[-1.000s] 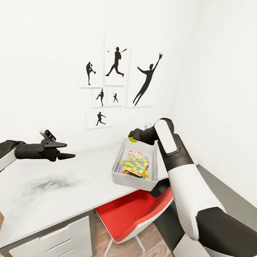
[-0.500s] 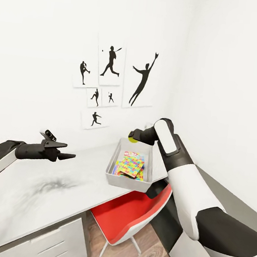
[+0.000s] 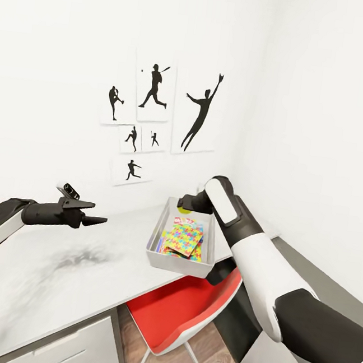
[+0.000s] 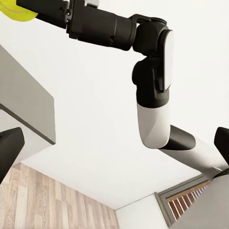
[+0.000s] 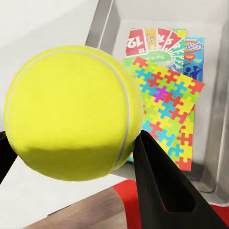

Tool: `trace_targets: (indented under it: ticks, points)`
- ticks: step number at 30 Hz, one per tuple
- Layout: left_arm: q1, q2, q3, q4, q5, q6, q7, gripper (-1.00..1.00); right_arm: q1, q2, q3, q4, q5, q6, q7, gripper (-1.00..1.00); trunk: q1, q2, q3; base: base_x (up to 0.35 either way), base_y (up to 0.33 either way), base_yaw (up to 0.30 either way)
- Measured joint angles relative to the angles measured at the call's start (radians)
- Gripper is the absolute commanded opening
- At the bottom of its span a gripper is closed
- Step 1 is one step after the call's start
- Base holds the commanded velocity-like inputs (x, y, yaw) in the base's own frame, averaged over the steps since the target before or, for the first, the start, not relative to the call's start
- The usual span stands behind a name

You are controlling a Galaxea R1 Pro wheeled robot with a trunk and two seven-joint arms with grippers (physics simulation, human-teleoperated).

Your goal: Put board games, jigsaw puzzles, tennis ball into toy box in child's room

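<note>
White walls with black sports pictures (image 3: 155, 116) back the table (image 3: 52, 279). If the right gripper (image 3: 186, 202) lets go early, the tennis ball (image 5: 71, 112) clamped in its fingers at the toy box's (image 3: 178, 260) far rim could bounce outside. The right arm reaches forward, elbow bent. The left gripper (image 3: 90, 213) hovers, fingers parted, empty.

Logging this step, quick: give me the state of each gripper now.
Left gripper: open, holding nothing, above the table.
Right gripper: shut on the tennis ball, at the far end of the toy box.
</note>
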Motion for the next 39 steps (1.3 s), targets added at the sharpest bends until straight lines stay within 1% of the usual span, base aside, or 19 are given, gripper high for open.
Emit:
trace_targets:
  ticks: [5, 10, 13, 24, 32, 39]
  points:
    - [0.000, 0.000, 0.000, 0.000, 0.000, 0.000, 0.000, 1.00, 0.000, 0.000, 0.003, 0.010, -0.002, 0.001, 0.003, -1.00, 0.000, 0.000, 0.000, 0.000, 0.000, 0.000]
    - [0.000, 0.000, 0.000, -0.001, 0.000, 0.000, 0.000, 1.00, -0.001, 0.000, 0.004, 0.060, -0.002, 0.003, 0.007, -1.00, 0.000, 0.000, 0.000, 0.037, 0.025, 0.000]
    - [0.000, 0.000, 0.000, 0.000, 0.000, 0.000, 0.000, 1.00, -0.001, 0.000, 0.004, 0.071, -0.002, 0.002, 0.008, -1.00, 0.000, 0.000, 0.000, 0.129, 0.081, 0.000]
    - [0.000, 0.000, 0.000, 0.000, 0.000, 0.000, 0.000, 1.00, -0.001, 0.000, 0.003, 0.080, -0.002, 0.001, 0.008, -1.00, 0.000, 0.000, 0.000, 0.024, 0.010, 0.000]
    - [0.000, 0.000, 0.000, 0.000, 0.001, 0.000, 0.000, 1.00, -0.001, 0.000, 0.003, 0.080, -0.002, 0.001, 0.008, -1.00, 0.000, 0.000, 0.000, 0.086, 0.038, 0.000]
    - [0.000, 0.000, 0.000, 0.000, 0.000, 0.000, 0.000, 1.00, -0.001, 0.000, 0.004, 0.080, -0.003, 0.001, 0.008, -1.00, 0.000, 0.000, 0.000, 0.014, -0.158, 0.000]
